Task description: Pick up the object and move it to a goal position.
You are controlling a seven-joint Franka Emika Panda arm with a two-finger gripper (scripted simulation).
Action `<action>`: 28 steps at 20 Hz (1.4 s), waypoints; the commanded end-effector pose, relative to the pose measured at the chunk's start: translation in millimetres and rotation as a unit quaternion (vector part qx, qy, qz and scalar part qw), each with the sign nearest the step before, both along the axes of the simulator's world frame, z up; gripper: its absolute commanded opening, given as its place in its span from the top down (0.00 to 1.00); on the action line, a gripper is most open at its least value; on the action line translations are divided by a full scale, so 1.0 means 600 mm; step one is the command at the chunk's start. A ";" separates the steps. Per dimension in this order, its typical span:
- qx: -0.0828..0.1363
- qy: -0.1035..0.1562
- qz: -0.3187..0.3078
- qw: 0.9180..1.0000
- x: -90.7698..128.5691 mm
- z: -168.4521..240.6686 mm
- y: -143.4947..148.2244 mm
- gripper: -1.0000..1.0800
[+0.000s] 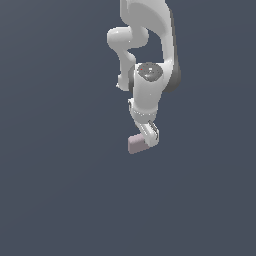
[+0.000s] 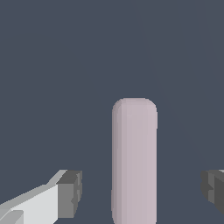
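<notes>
The object [image 1: 135,144] is a small pale pinkish-mauve block with rounded edges, lying on the dark grey floor just below the white arm. In the wrist view the object [image 2: 134,159] appears as a long rounded bar between the two grey fingertips. My gripper [image 2: 142,192] is open, with a gap on each side of the object, and the pads [image 2: 70,194] do not touch it. In the exterior view the gripper [image 1: 148,136] hangs right over the object and its hand hides part of the block.
The white Panda arm [image 1: 147,75] comes down from the top of the exterior view. The dark grey floor [image 1: 60,190] spreads all around. No goal marker shows.
</notes>
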State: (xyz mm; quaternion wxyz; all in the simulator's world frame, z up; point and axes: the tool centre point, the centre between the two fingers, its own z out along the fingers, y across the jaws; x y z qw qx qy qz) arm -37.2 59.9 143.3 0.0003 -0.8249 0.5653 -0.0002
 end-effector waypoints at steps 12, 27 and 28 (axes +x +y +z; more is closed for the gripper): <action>0.000 0.000 -0.002 1.000 -0.001 -0.078 0.000 0.04; 0.000 0.000 -0.002 1.000 -0.001 -0.077 0.001 1.00; 0.000 0.000 -0.002 1.000 -0.002 -0.075 0.002 1.00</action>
